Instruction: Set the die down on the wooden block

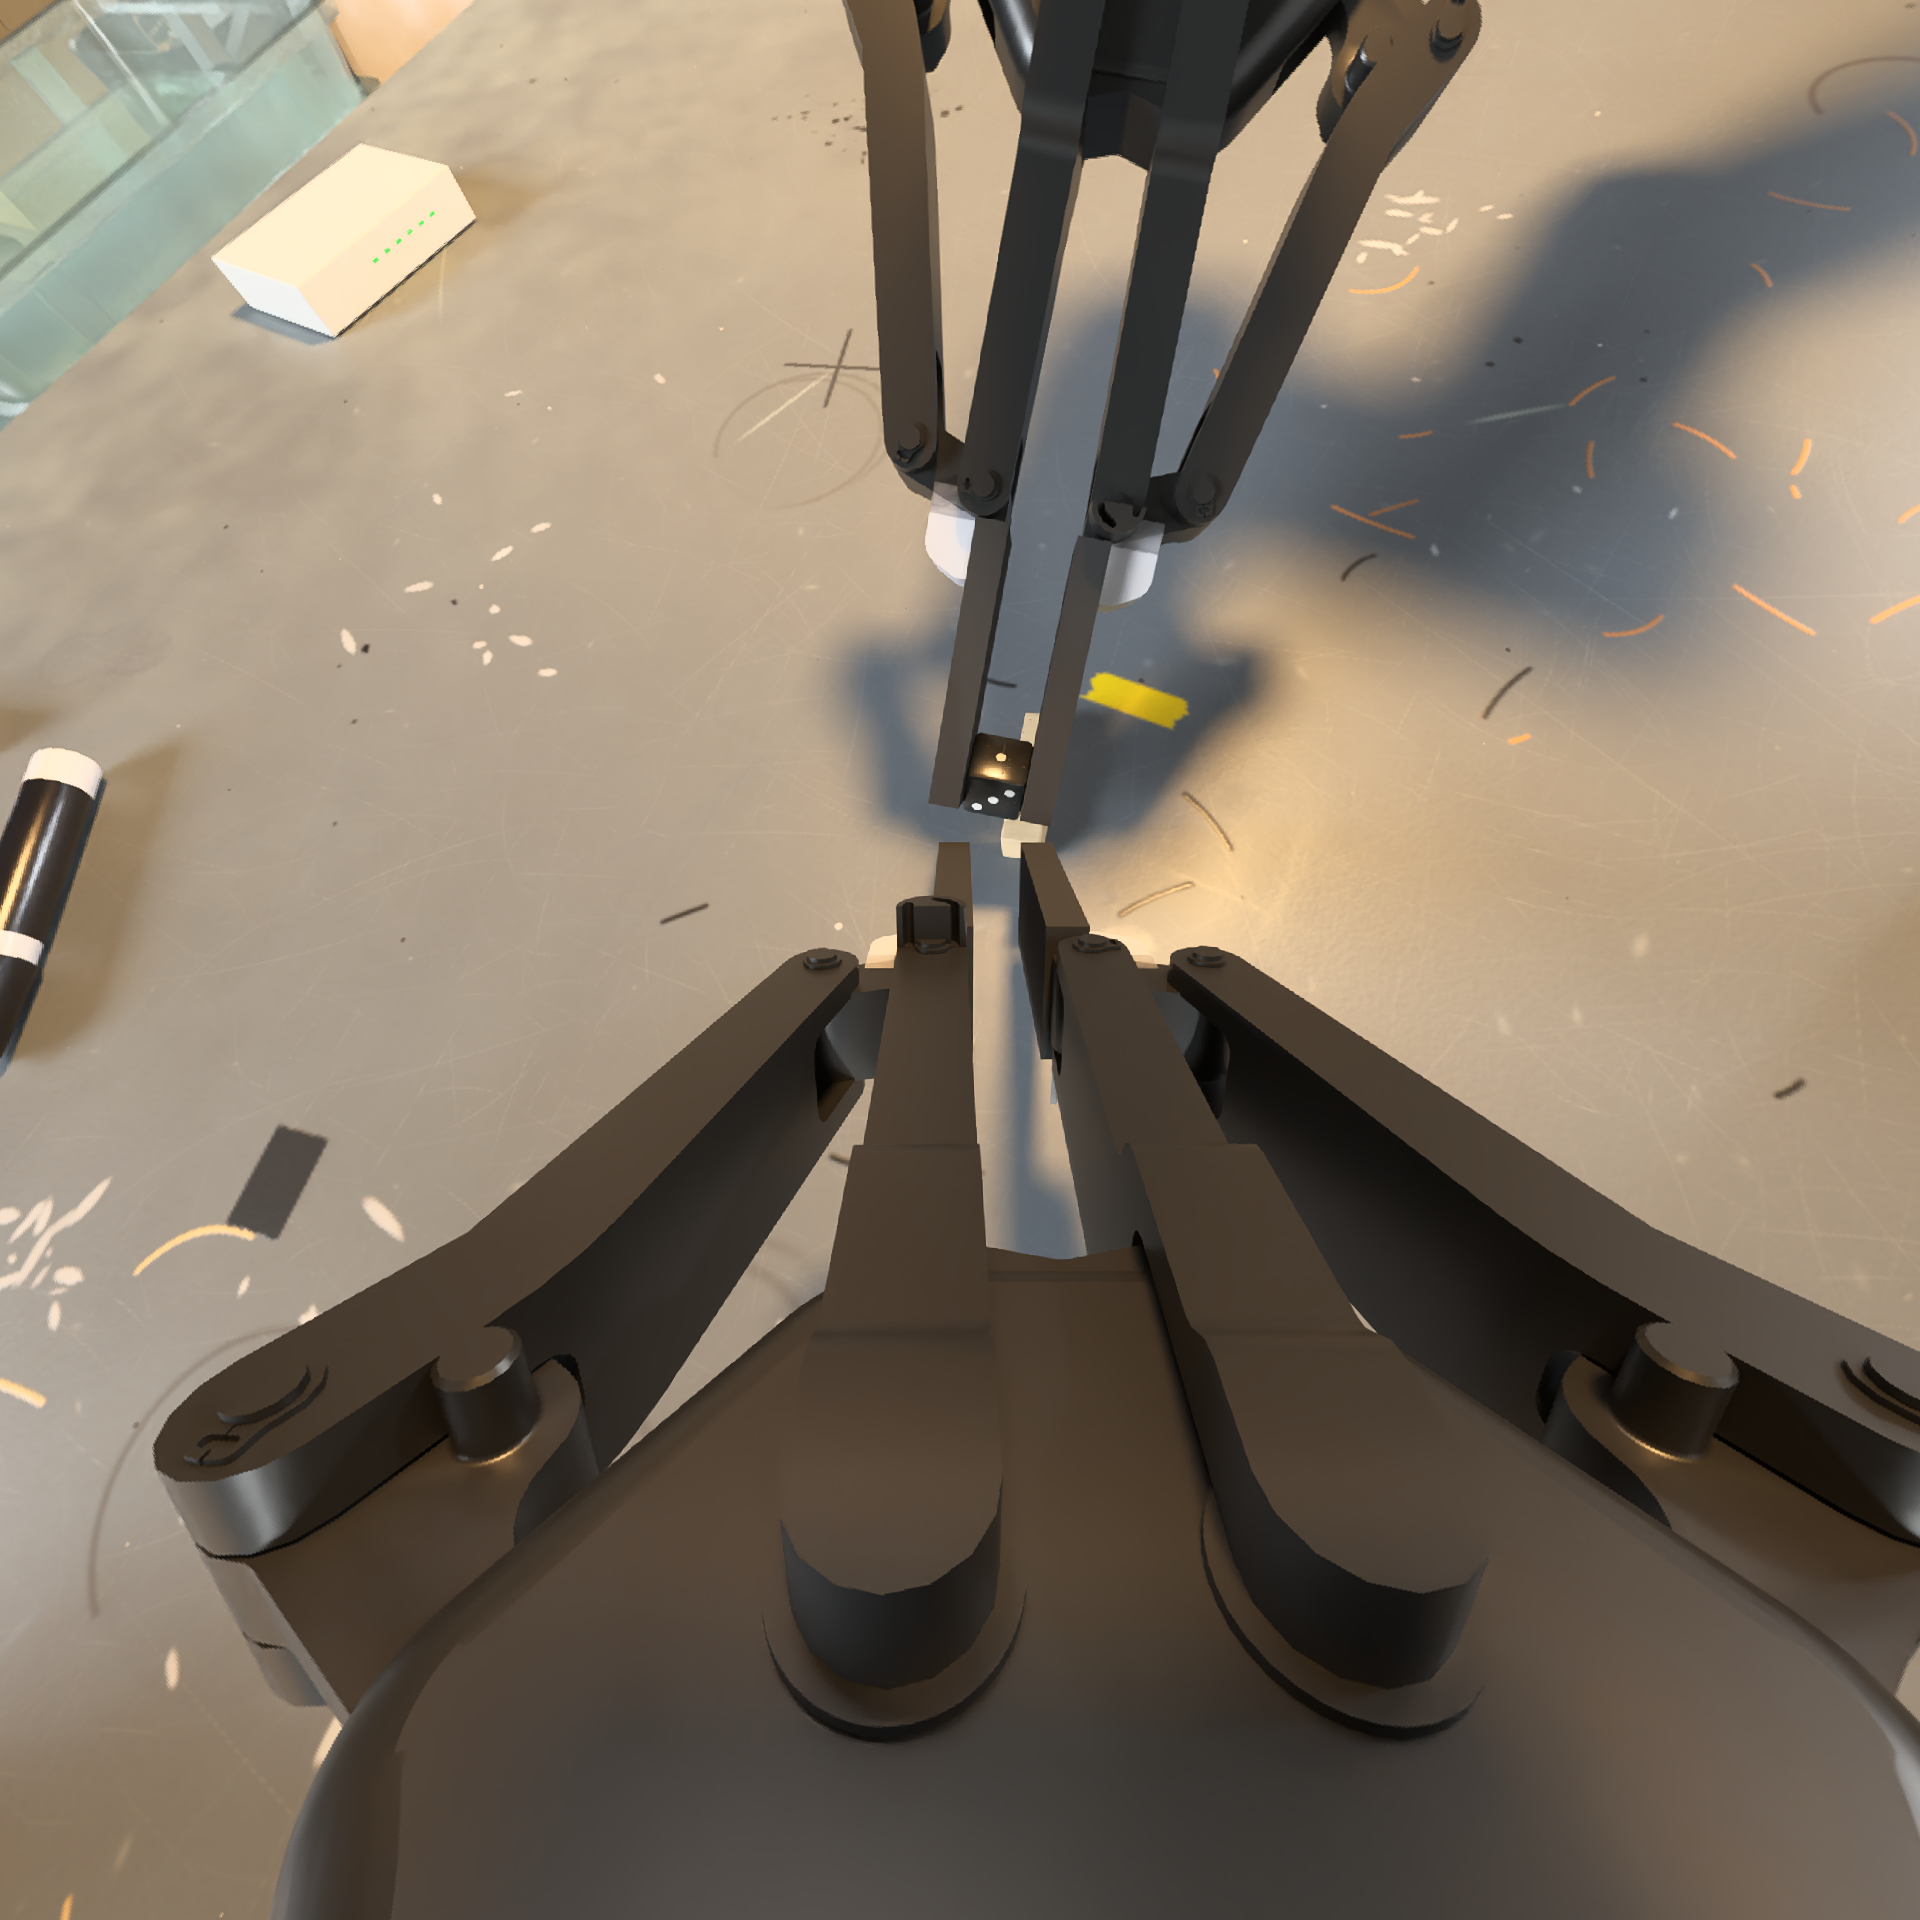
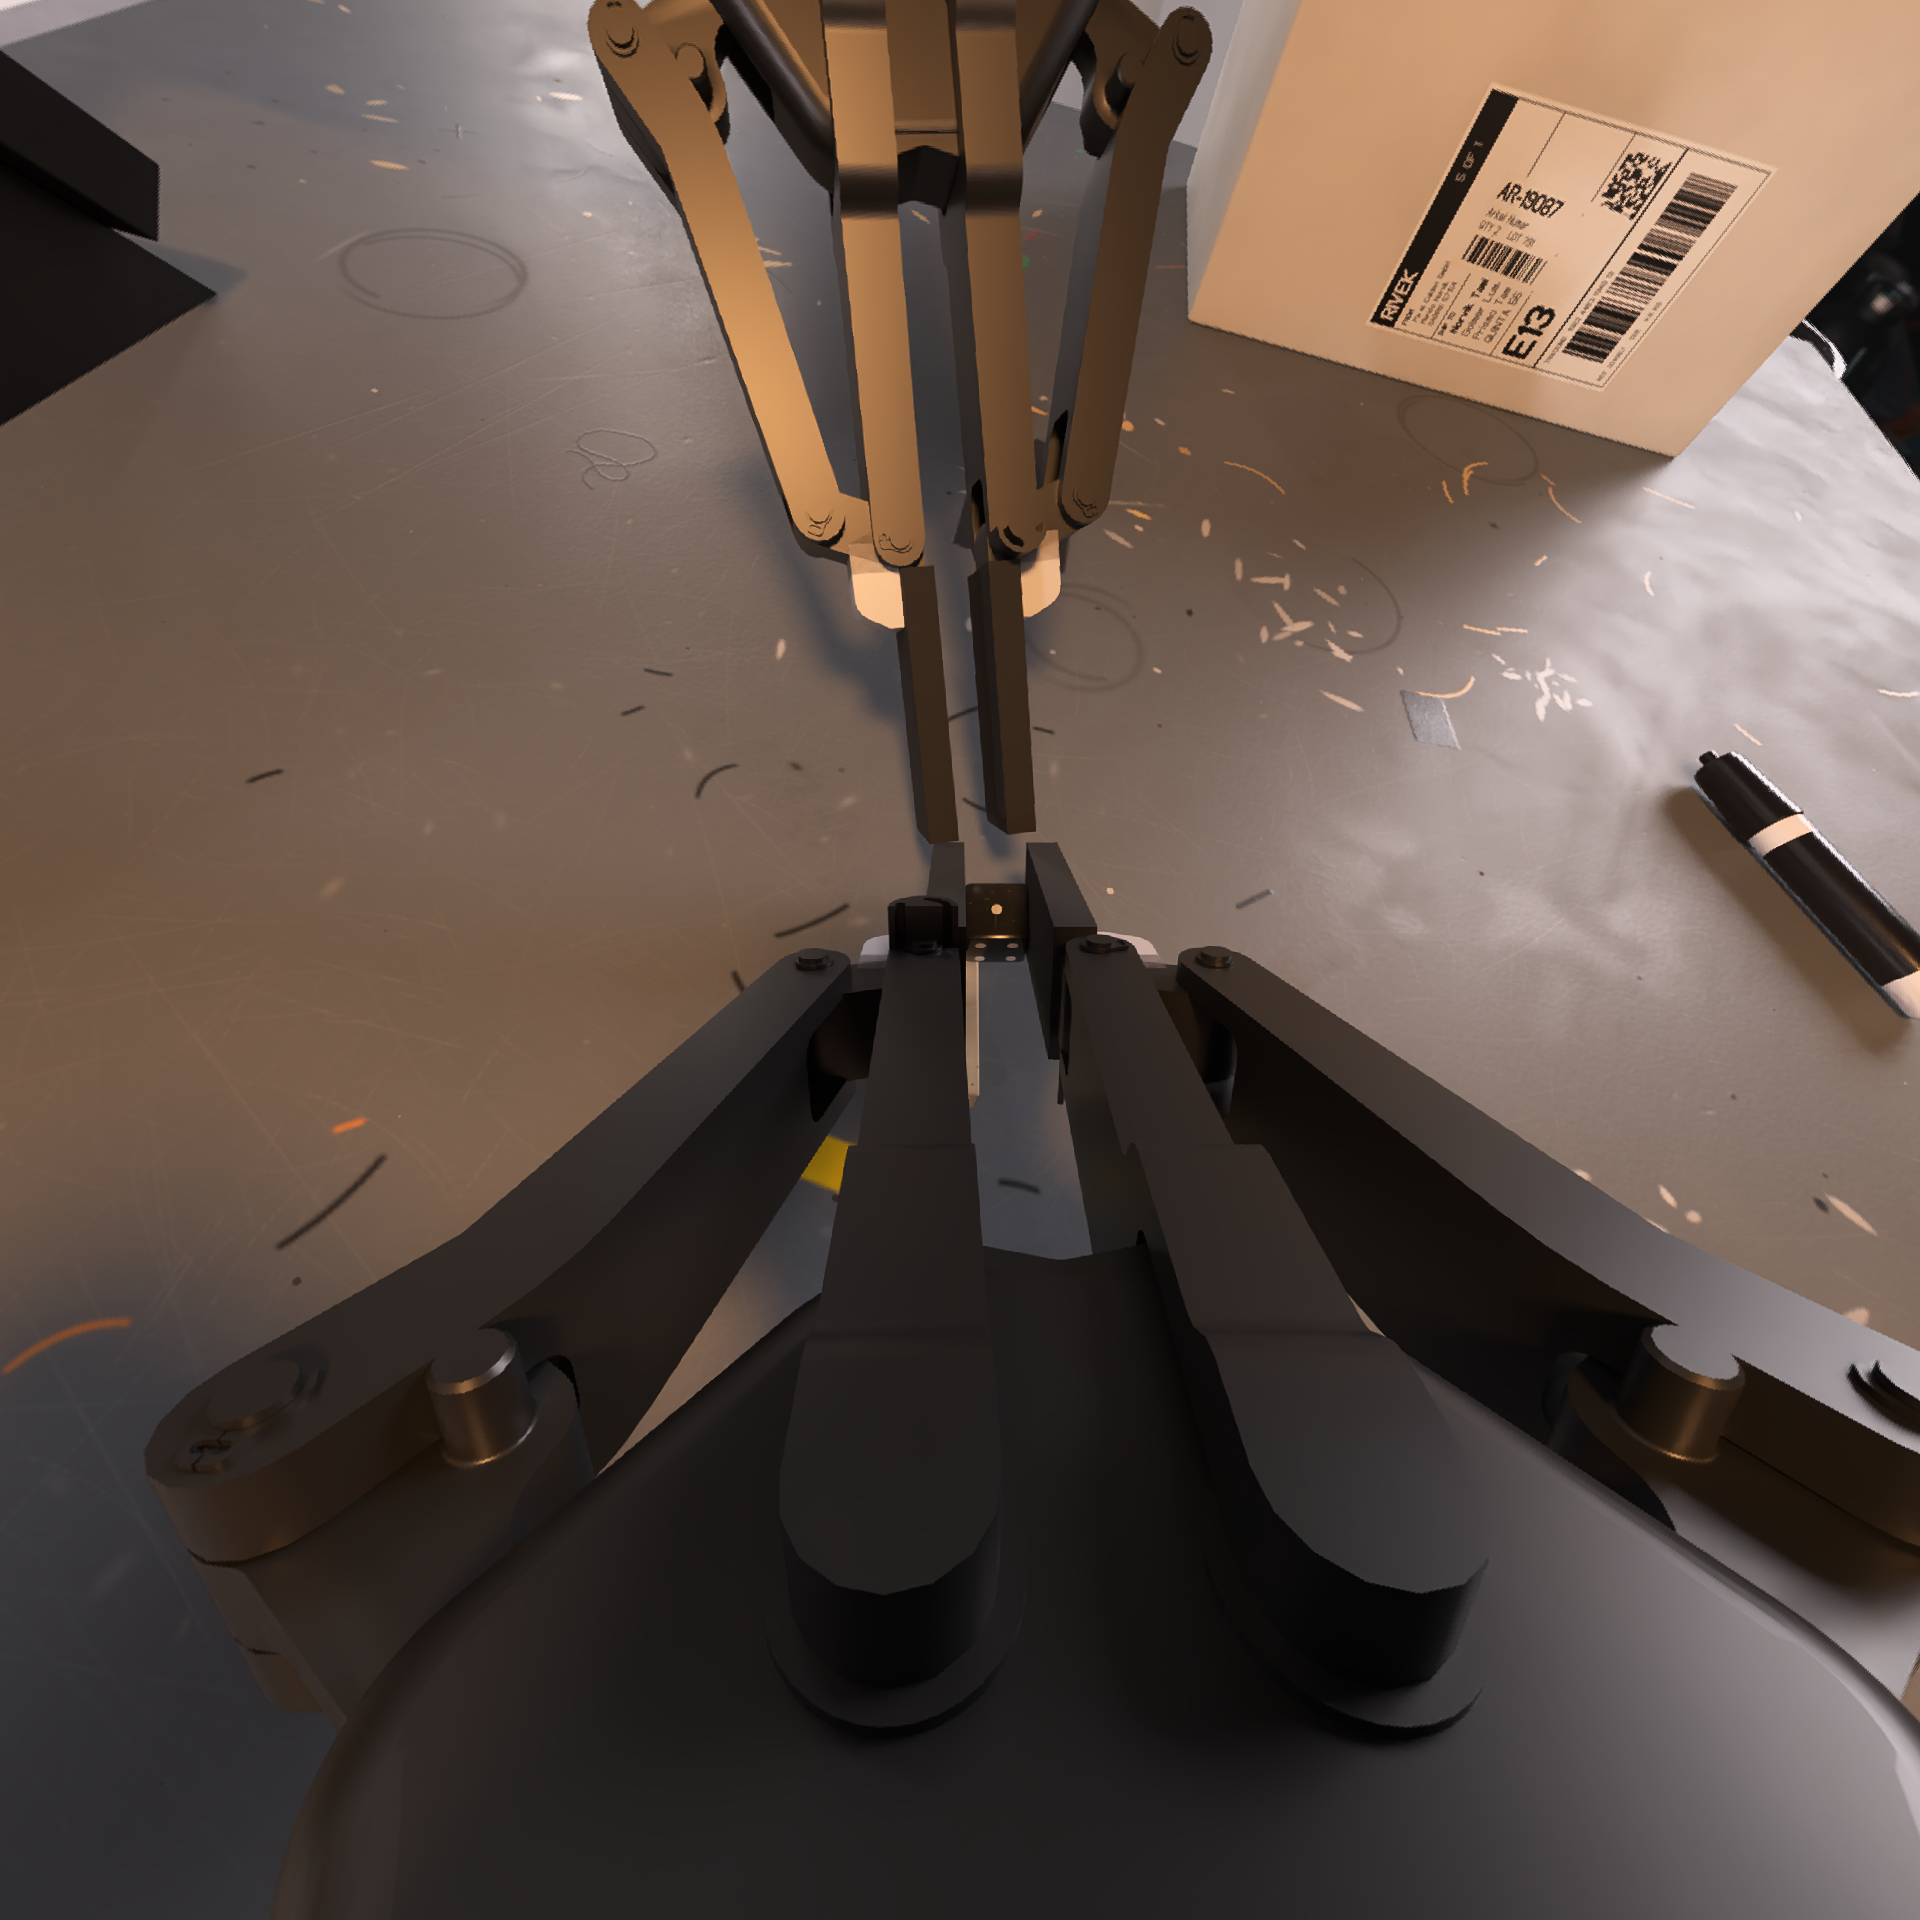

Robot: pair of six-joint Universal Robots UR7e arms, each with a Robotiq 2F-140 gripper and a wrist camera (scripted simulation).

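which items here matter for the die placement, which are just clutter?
In play:
- small black die with white pips, clamped in right gripper
- pale wooden block, under the die
- left gripper, nearly closed, holding nothing

Clutter:
- white box with green lights
- black-and-white marker
- labelled cardboard carton
- yellow tape strip

— What sort of place is this?
— A workshop or stockroom bench. The grey tabletop [image 1: 520,727] is scratched and paint-flecked, with tape [image 1: 1138,698] stuck on.
— Anything else?
— A labelled carton [image 2: 1403,208], a marker [image 2: 1808,883], and a white box [image 1: 343,239] with green lights.
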